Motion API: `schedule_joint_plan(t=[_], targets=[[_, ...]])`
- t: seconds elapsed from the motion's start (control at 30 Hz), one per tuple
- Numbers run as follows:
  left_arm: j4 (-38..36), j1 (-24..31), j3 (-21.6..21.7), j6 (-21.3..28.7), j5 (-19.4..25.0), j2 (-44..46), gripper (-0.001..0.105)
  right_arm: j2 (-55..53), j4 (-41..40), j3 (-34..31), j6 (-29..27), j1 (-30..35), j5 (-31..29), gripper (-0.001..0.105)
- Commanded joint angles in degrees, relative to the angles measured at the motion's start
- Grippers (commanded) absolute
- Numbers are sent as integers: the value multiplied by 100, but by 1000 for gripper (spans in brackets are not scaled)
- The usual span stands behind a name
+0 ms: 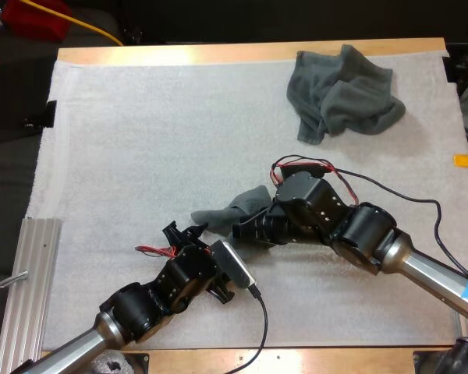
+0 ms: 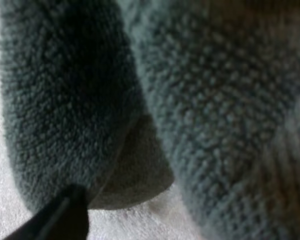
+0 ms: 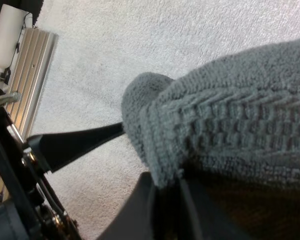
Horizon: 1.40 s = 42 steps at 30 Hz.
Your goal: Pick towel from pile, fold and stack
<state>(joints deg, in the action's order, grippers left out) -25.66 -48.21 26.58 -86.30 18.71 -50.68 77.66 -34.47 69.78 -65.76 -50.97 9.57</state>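
Note:
A small dark grey-green towel is bunched up at the middle of the white mat. My right gripper is shut on its edge; in the right wrist view the towel drapes over the pinching fingers. My left gripper sits at the towel's left corner, and in the right wrist view it reaches under the rolled fold. The towel's pile is close up in the left wrist view. A crumpled towel lies at the mat's far right.
An aluminium rail runs along the table's left front edge, also seen as a ribbed rail beyond the left gripper. Bare mat stretches across the left and far middle. The wooden table edge borders the far side.

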Motion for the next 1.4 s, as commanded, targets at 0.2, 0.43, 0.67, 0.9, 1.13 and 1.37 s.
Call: schedule_joint_plan(t=[0.2, 0.43, 0.67, 0.9, 1.13, 1.37], targets=[[28, -27, 50, -80, 127, 63, 52, -9, 36, 45, 1, 10, -160, 1], [-172, -27, 336, -80, 127, 63, 44, -9, 36, 45, -13, 10, -312, 1], [-286, -27, 540, -80, -288, 63, 9, -9, 36, 45, -13, 10, -348, 1], [-760, -27, 540, -80, -182, 63, 0, -9, 36, 45, -13, 10, -443, 1], [-1352, -27, 540, 298, 497, 63, 0, -9, -98, 45, -218, 10, -499, 1], [-1569, -27, 540, 431, 934, 115, 0, -93, -900, 45, -748, 10, -841, 1]])
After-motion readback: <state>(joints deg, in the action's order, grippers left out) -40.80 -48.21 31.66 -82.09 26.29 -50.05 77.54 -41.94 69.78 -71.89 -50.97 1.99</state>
